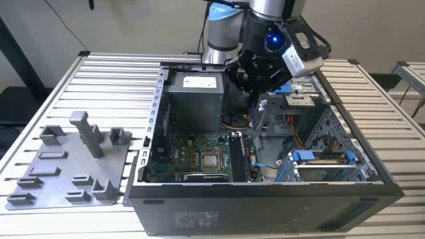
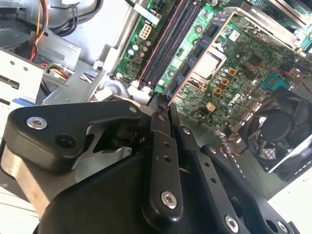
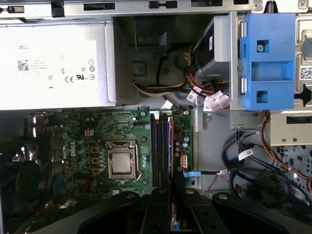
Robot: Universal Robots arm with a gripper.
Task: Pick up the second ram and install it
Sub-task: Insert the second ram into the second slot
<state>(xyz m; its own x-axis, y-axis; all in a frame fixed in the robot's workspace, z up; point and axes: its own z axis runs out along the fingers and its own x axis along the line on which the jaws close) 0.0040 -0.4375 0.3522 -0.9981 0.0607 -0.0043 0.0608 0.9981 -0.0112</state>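
We see the claw (image 1: 256, 84) hanging above the open computer case (image 1: 265, 191) on the tabletop (image 1: 106, 79) — clenched on the second ram (image 3: 173, 214), a thin strip pinched edge-on between its fingers (image 2: 161, 146). That strip sits over the memory slots (image 3: 161, 146), just beside the CPU socket (image 3: 121, 162) — above them, not seated.

1 PC case (image 1: 265, 199), 1 CPU socket (image 3: 121, 161), 1 power supply (image 3: 53, 63), 1 grey jig plate (image 1: 66, 164), 1 fan (image 2: 278, 131).
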